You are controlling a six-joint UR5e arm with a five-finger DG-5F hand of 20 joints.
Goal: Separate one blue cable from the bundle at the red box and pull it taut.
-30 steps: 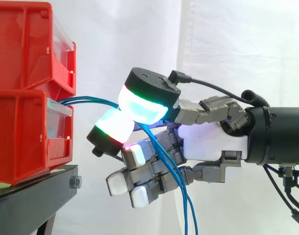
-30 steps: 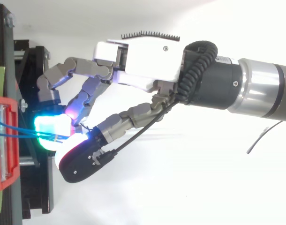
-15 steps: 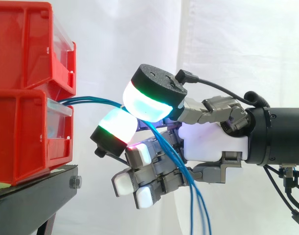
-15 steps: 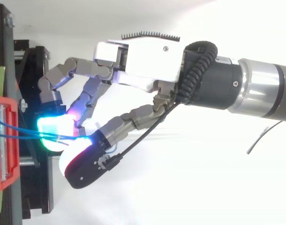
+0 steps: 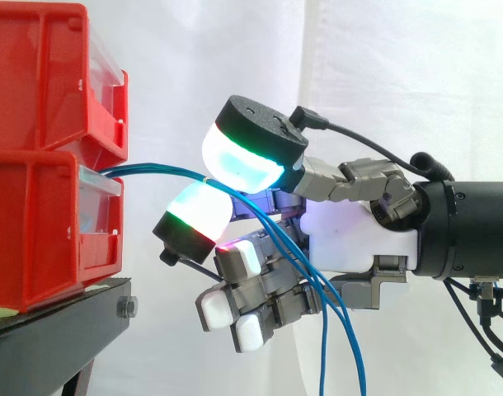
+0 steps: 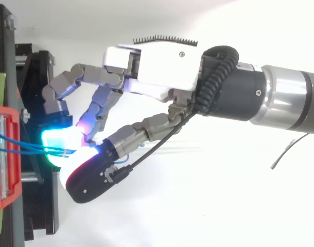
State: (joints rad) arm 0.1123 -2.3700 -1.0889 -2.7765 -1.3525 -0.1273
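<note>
A bundle of thin blue cables leaves the front of the lower red bin and runs right into my hand. The strands pass between the cyan-green thumb pad and a glowing fingertip, which meet around them. Behind the pinch the strands fan out and hang down past the curled lower fingers. From above, two blue strands cross from the bin's front to the glowing pads. I cannot tell how many strands are in the pinch.
A second red bin is stacked on the lower one. Both rest on a black stand with a bolt at its edge. The arm comes in from the right before a white curtain.
The thumb pad has risen slightly and tilted. The hanging blue strands have spread apart and swung right. The curled lower fingers have shifted a little down and right.
</note>
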